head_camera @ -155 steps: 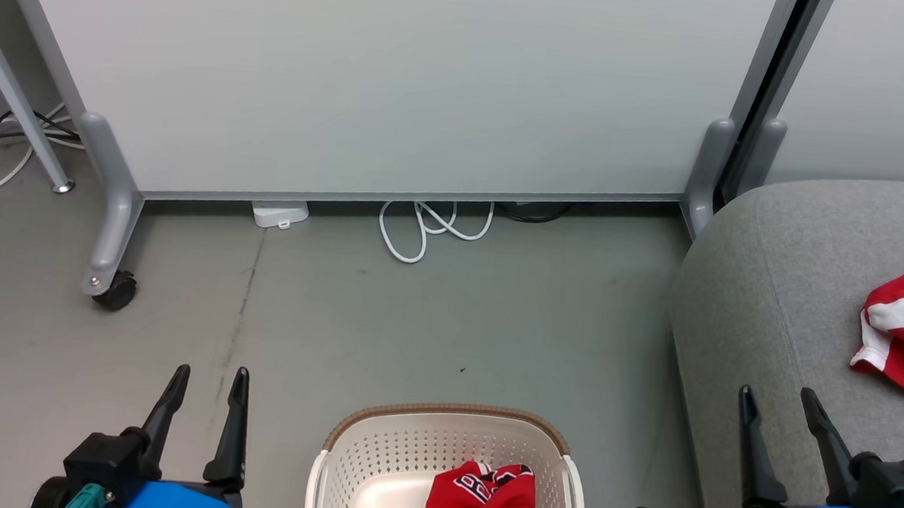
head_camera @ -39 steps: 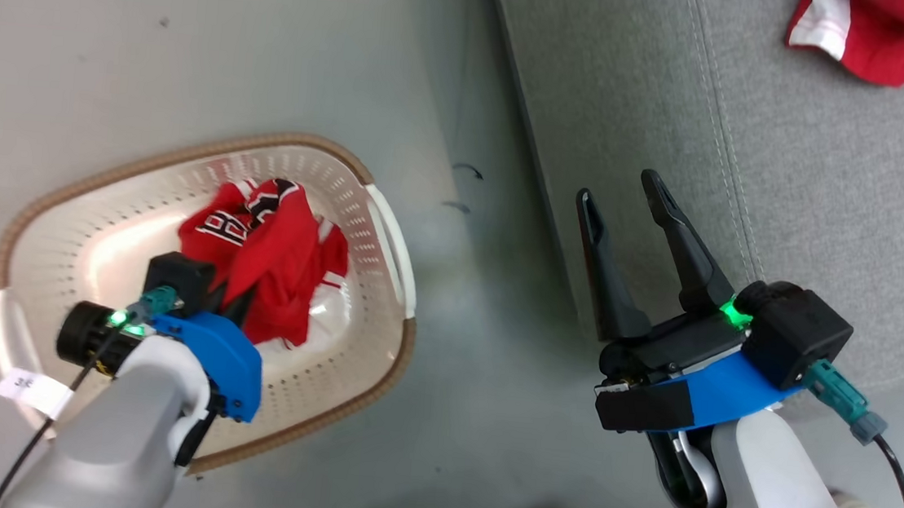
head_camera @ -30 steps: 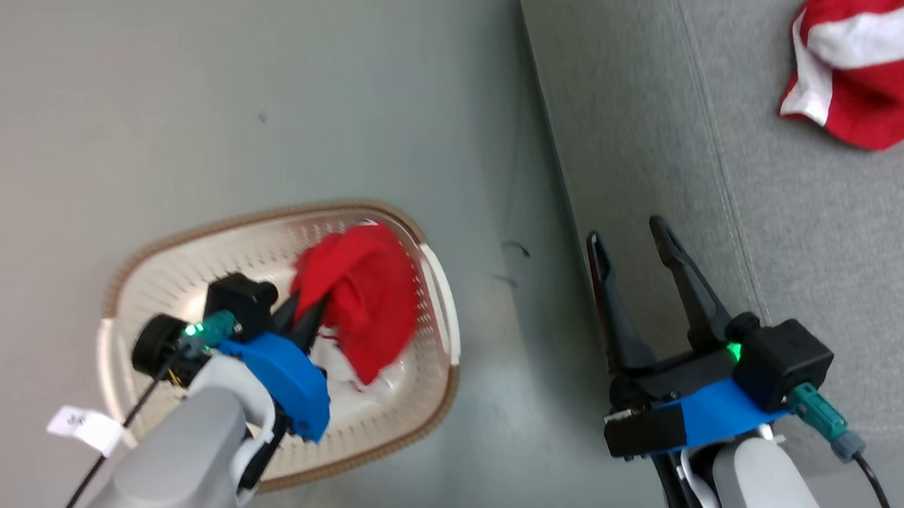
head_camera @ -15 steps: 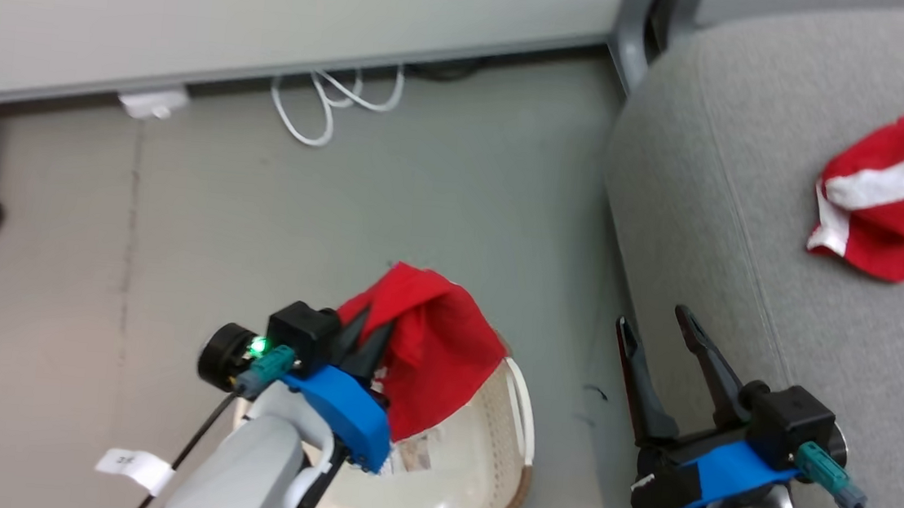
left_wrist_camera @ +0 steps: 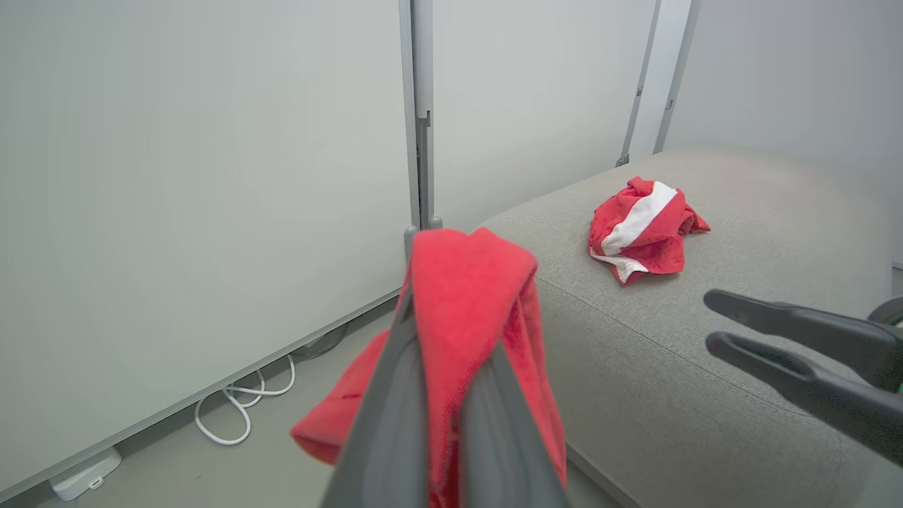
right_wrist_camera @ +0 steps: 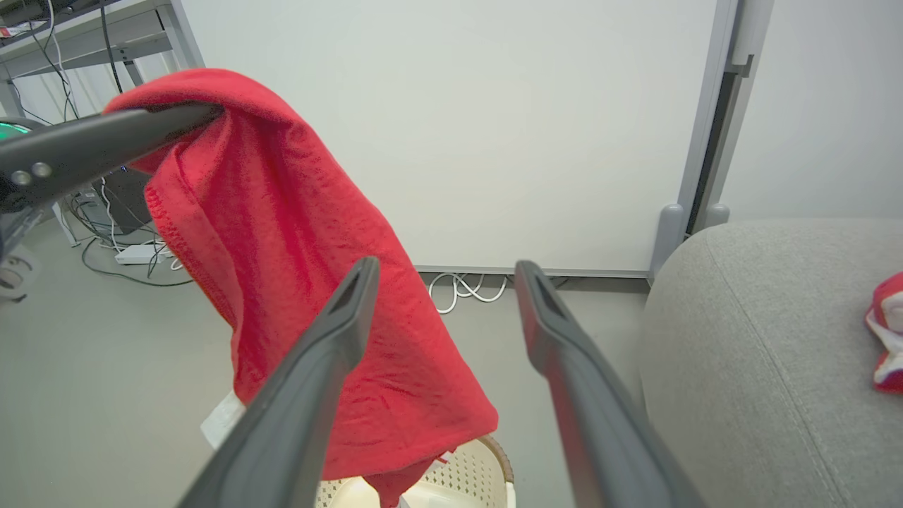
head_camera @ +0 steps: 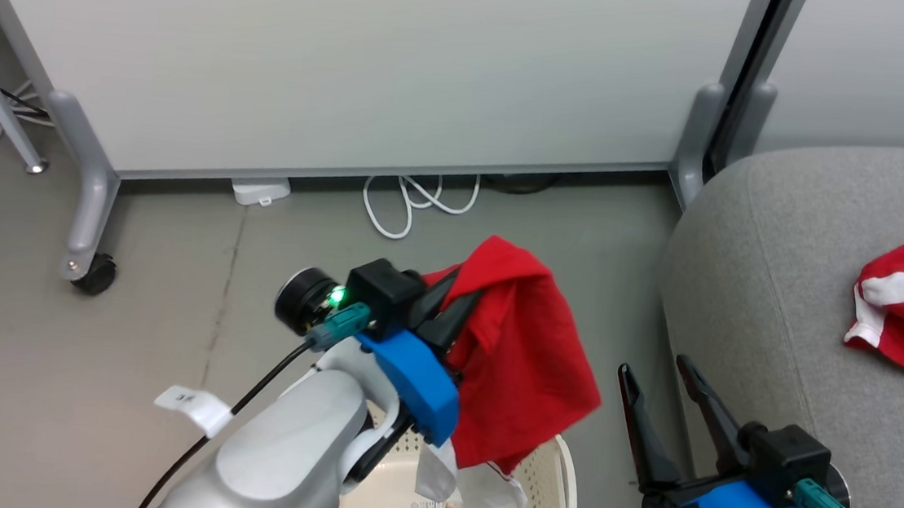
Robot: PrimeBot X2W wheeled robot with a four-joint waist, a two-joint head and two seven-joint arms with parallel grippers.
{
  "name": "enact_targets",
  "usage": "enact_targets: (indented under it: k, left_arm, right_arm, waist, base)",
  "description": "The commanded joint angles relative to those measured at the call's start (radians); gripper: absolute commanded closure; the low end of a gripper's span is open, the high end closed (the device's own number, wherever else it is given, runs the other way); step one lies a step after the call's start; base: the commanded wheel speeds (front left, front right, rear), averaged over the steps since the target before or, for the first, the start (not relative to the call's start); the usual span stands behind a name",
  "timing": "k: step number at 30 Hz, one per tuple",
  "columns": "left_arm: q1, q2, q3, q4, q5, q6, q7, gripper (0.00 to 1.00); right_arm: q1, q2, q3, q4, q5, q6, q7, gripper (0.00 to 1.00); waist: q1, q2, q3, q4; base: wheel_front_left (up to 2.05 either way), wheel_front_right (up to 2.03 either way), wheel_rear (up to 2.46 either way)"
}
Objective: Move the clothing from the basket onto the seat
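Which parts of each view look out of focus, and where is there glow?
Left wrist view: the left tool and the red garment it grips are soft, the striped garment sharp. Right wrist view: the right tool is soft. Head view: a green lamp glows.

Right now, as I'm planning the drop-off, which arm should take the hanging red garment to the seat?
The left: the left gripper is shut on the red garment, held above the basket. The right gripper is open and empty beside the seat.
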Motion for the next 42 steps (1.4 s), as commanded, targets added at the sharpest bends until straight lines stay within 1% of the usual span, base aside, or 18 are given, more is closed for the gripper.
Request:
enact_targets:
  k: [1,7,17,23,27,32,36,42]
  left_arm:
    - [-0.021,-0.002,-0.007,-0.002,-0.004,0.0,0.001,1.0]
    - [-0.088,-0.009,-0.066,-0.001,-0.051,0.0,0.006,1.0]
    - [-0.127,-0.02,-0.101,0.021,-0.085,-0.001,-0.011,1.0]
    - [-0.138,-0.02,-0.118,0.031,-0.096,-0.001,-0.014,1.0]
    - [-0.143,-0.02,-0.131,0.037,-0.105,-0.001,-0.016,1.0]
    - [-0.155,-0.024,-0.145,0.043,-0.115,-0.001,-0.018,1.0]
    - [-0.162,-0.026,-0.157,0.048,-0.123,-0.001,-0.018,1.0]
    - [-0.167,-0.027,-0.169,0.057,-0.134,-0.001,-0.019,1.0]
  right_arm:
    - [0.014,-0.002,0.002,-0.005,0.004,0.0,0.001,0.0]
    - [0.032,-0.002,0.012,-0.014,0.005,0.0,0.019,0.0]
    - [0.036,-0.002,0.022,-0.03,0.005,0.0,0.034,0.0]
    - [-0.008,-0.002,0.046,-0.021,-0.004,0.0,0.055,0.0]
    - [-0.051,-0.002,0.083,0.012,0.0,0.0,0.096,0.0]
    - [-0.105,-0.002,0.157,0.058,0.048,0.0,0.135,0.0]
    - [-0.138,-0.002,0.205,0.092,0.094,0.0,0.135,0.0]
    - [-0.185,-0.002,0.254,0.157,0.131,0.0,0.132,0.0]
  waist:
    - [0.0003,-0.0001,-0.013,0.009]
    - [0.0003,-0.0001,-0.038,0.013]
    - [0.0003,-0.0001,-0.041,0.006]
    - [0.0003,-0.0001,-0.029,-0.002]
    - [0.0003,-0.0001,-0.023,-0.005]
    - [0.0003,-0.0001,-0.016,-0.001]
    - [0.0003,-0.0001,-0.012,0.005]
    - [0.0003,-0.0001,-0.009,0.011]
  base:
    - [0.0,0.0,0.0]
    - [0.0,0.0,0.0]
    - [0.0,0.0,0.0]
    - [0.0,0.0,0.0]
    - [0.0,0.0,0.0]
    - [0.0,0.0,0.0]
    - [0.0,0.0,0.0]
    - [0.0,0.0,0.0]
